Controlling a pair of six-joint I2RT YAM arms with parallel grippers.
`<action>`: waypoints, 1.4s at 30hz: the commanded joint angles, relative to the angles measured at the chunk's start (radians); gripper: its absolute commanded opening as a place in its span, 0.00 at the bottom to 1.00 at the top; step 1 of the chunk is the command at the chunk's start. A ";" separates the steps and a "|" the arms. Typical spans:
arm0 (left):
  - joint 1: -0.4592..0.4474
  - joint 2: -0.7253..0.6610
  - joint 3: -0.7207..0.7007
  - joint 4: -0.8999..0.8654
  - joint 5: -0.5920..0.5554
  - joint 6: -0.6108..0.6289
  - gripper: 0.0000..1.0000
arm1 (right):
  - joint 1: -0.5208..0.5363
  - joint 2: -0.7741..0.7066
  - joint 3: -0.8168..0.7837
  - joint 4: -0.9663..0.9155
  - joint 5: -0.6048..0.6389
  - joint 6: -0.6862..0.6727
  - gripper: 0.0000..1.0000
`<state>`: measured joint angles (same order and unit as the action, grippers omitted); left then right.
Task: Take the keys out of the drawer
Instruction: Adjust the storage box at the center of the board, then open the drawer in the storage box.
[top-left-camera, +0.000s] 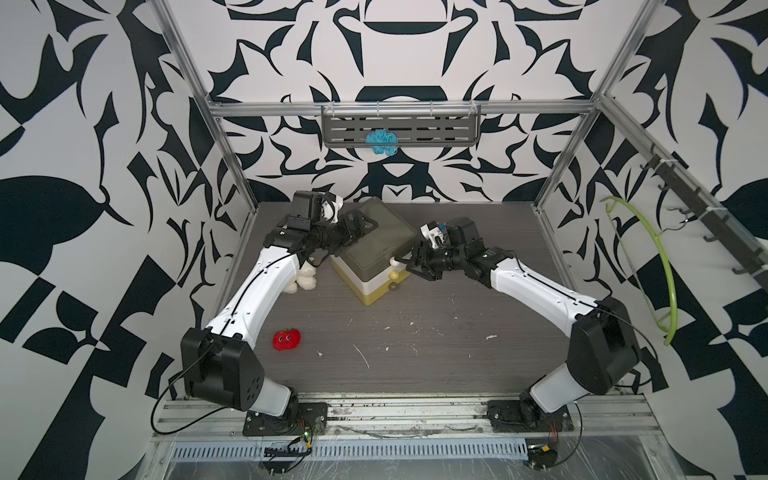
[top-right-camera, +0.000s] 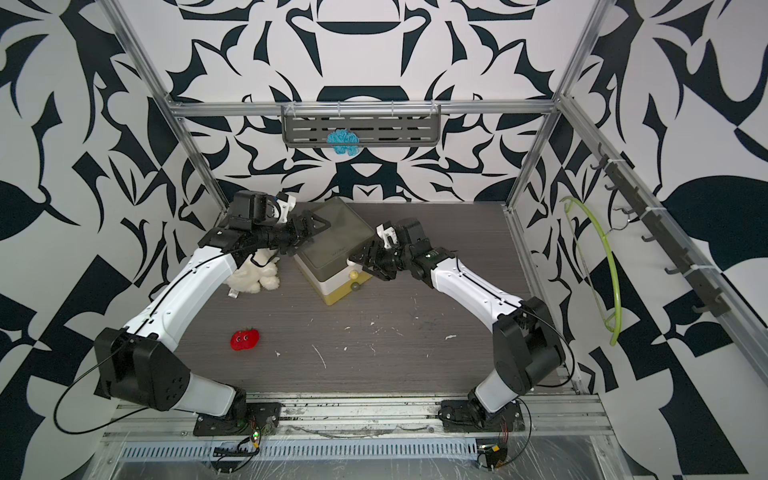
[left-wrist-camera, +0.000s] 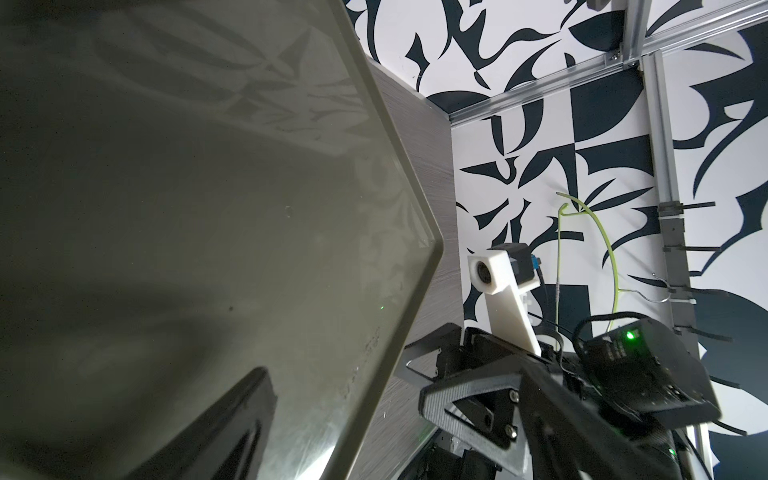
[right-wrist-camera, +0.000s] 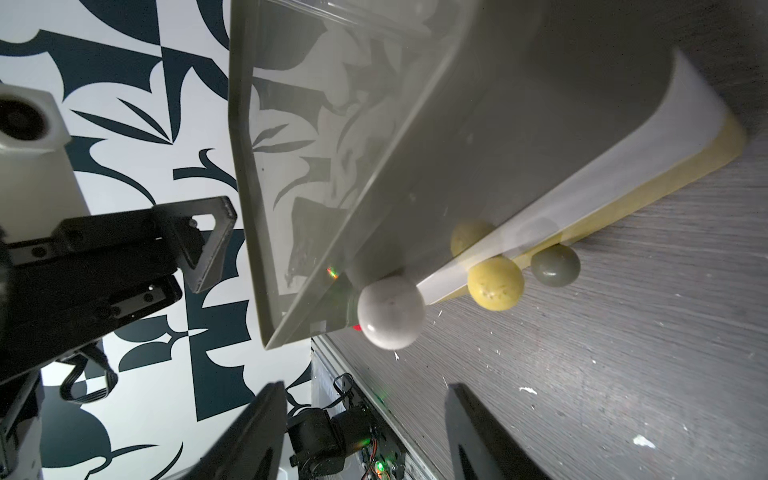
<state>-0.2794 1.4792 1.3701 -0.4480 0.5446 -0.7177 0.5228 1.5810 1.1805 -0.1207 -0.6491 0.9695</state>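
Progress: early. All three drawers of the drawer box (top-left-camera: 370, 241) are seen shut and nothing has been taken out. The keys are not seen in any view. They are judged to be inside one of the drawers; which one cannot be told. Left to do: knob gripped, drawer pulled, keys picked up and lifted out.

Right claw (right-wrist-camera: 363, 390): jaws apart, nothing held. The pale top knob (right-wrist-camera: 390, 311) sits just ahead of the fingertips. It is lined up with the gap but not yet between them in the right wrist view, and no contact is seen. In both top views the claw is level with that knob at the front of the box. The step in hand is judged to be closing on the top knob.

Just beside it are the yellow knob (right-wrist-camera: 495, 283) of the white middle drawer and the dark knob (right-wrist-camera: 555, 264) of the yellow bottom drawer. Both are untouched.

Left claw (top-right-camera: 311, 237): jaws spread wide, nothing held. One finger (left-wrist-camera: 232, 424) is laid over the grey top of the box; whether it presses down cannot be told. It is judged to be placed to steady the box during the pull.

Further out on the table (top-left-camera: 415, 332), a white plush toy (top-left-camera: 305, 282) lies beside the box under the left arm. A red plush strawberry (top-left-camera: 286, 338) lies well apart, toward the front.
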 joint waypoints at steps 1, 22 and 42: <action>0.000 0.011 -0.018 0.029 0.025 0.005 0.97 | -0.002 0.003 -0.011 0.073 -0.013 0.013 0.64; 0.000 0.028 -0.051 0.027 0.032 0.008 0.98 | 0.013 0.116 -0.003 0.228 -0.030 0.064 0.52; -0.001 0.016 -0.078 0.025 0.026 -0.003 0.98 | 0.020 0.131 -0.060 0.394 -0.041 0.116 0.29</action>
<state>-0.2798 1.4944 1.3239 -0.3882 0.5694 -0.7219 0.5224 1.7004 1.1263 0.1780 -0.7174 1.0645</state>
